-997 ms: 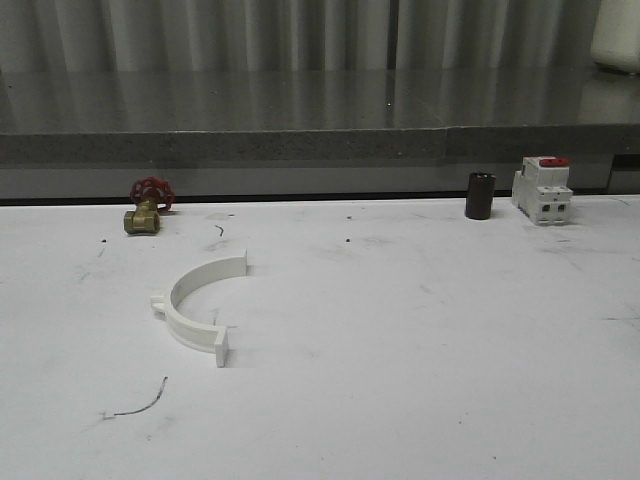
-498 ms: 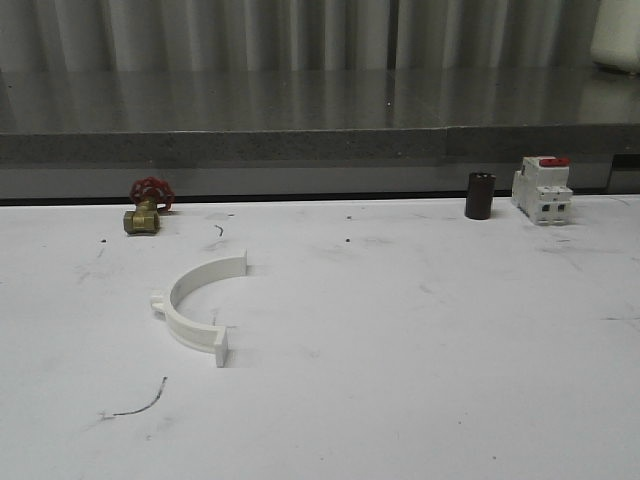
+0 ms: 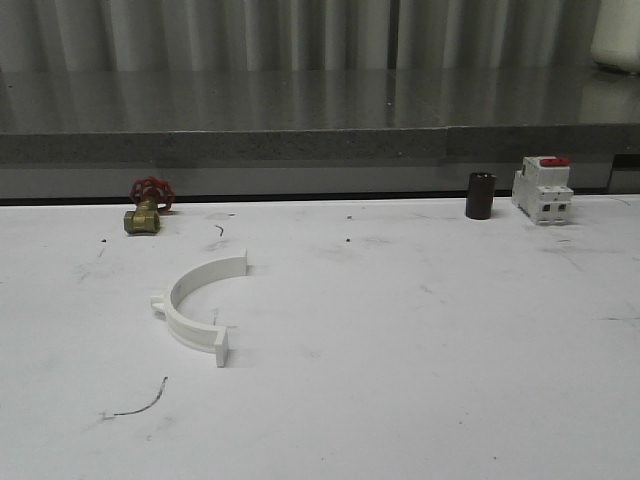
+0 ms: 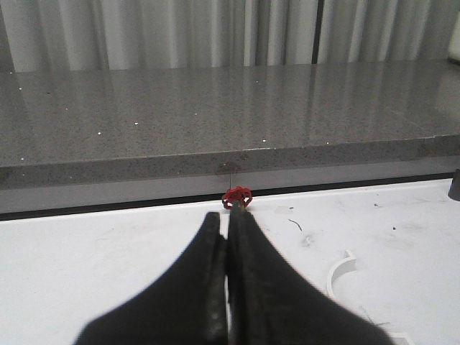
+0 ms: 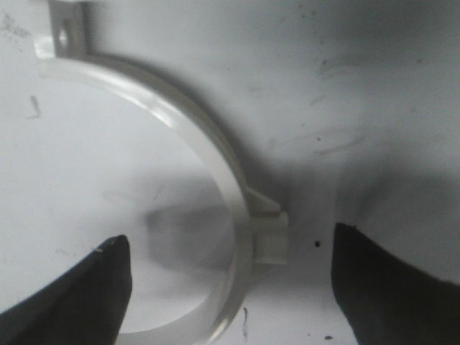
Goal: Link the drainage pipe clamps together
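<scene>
Right wrist view | right gripper (image 5: 230, 287) spread wide; clamp half-ring (image 5: 208, 165) lay directly below, arc passing between the fingers, side lug (image 5: 272, 233) nearer one finger | left gripper (image 4: 227, 237) pressed together; same clamp half (image 3: 197, 303) ahead, off to its side; right arm nearer

white clamp half (image 3: 196, 303) on a white table (image 3: 420, 380) with dark scuffs and specks. valve (image 3: 146, 207): brass body, red handwheel. small cylinder (image 3: 480, 195) near-black. breaker (image 3: 542, 189) white, red switch. counter (image 3: 300, 115) speckled grey. curtain (image 3: 250, 35) pale grey, vertical folds. left gripper (image 4: 228, 237) and right gripper (image 5: 230, 287) fingers black.
</scene>
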You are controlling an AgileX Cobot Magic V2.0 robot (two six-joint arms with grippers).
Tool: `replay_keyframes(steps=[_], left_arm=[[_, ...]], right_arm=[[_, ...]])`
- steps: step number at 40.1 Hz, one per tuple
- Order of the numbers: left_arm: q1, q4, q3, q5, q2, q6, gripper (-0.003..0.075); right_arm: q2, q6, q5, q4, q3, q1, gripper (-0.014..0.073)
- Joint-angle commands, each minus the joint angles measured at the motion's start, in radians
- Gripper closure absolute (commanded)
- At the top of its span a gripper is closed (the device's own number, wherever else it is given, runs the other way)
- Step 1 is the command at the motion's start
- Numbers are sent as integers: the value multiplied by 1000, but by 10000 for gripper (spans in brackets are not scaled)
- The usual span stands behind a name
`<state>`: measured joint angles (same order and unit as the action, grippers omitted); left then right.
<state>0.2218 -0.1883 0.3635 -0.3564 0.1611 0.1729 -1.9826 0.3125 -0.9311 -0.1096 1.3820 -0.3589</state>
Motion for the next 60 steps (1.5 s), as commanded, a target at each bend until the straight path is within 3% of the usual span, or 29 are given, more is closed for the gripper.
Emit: replay_keyframes(steps=[1, 5, 31, 42, 51, 60], left_arm=[[-1, 0, 29, 84, 11, 1, 741], [-1, 0, 29, 84, 11, 1, 741], [-1, 0, 29, 84, 11, 1, 741], [-1, 0, 29, 84, 11, 1, 741], [-1, 0, 29, 84, 11, 1, 741], [-1, 0, 29, 84, 11, 1, 741]], right_arm=[[46, 13, 22, 0, 31, -5, 2], [44, 13, 36, -2, 31, -5, 21], [20, 13, 25, -14, 32, -5, 428], [48, 5, -33, -27, 67, -4, 442], [149, -106, -28, -47, 67, 17, 445], [257, -260, -51, -25, 67, 149, 445]])
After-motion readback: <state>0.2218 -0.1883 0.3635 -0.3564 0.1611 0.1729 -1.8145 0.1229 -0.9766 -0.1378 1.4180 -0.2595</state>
